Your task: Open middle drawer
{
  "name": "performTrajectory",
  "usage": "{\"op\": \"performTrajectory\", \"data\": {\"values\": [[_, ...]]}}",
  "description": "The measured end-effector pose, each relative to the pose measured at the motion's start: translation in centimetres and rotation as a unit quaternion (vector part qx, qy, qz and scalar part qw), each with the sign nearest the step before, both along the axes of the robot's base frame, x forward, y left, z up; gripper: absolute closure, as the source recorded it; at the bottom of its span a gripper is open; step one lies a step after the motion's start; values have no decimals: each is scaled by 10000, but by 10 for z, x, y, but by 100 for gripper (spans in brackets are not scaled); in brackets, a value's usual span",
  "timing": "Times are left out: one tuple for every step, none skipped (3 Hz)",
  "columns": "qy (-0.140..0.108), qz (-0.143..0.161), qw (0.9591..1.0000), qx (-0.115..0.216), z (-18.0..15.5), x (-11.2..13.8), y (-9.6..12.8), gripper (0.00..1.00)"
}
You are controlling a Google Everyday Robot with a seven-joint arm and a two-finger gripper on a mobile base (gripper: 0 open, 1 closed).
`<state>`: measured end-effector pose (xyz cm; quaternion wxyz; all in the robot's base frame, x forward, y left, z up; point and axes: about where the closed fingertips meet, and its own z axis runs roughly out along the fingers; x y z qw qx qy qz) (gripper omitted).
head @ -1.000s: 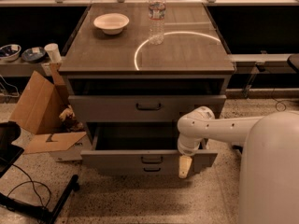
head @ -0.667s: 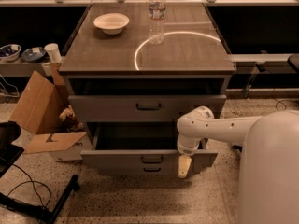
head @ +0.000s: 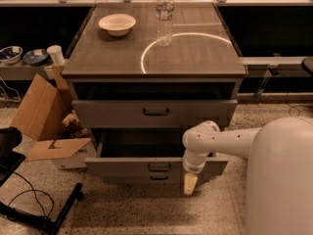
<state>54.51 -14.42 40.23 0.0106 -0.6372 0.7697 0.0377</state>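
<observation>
The middle drawer [head: 122,166] is a grey metal drawer with a small dark loop handle [head: 159,167] at its centre. It stands pulled well out from the cabinet, with its dark tray open above the front. My gripper [head: 190,184] hangs pointing down from the white arm [head: 215,141], just in front of the drawer front and to the right of the handle. It is not on the handle. Its tip shows below the drawer front in the view, but is well above the floor.
The taller-fronted drawer [head: 107,114] above is pulled out a little. A slim front [head: 127,178] sits under the middle one. A bowl [head: 117,23] and a water bottle [head: 164,16] stand on the cabinet top. A cardboard box [head: 39,106] and a black stand [head: 44,214] are at the left.
</observation>
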Motion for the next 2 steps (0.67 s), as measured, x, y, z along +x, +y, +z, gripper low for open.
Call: {"op": "performTrajectory", "data": {"values": [[199,-75,9998,-26,5,-33,0,49],[205,-243,9991,-288,43,-74,-8,73]]}}
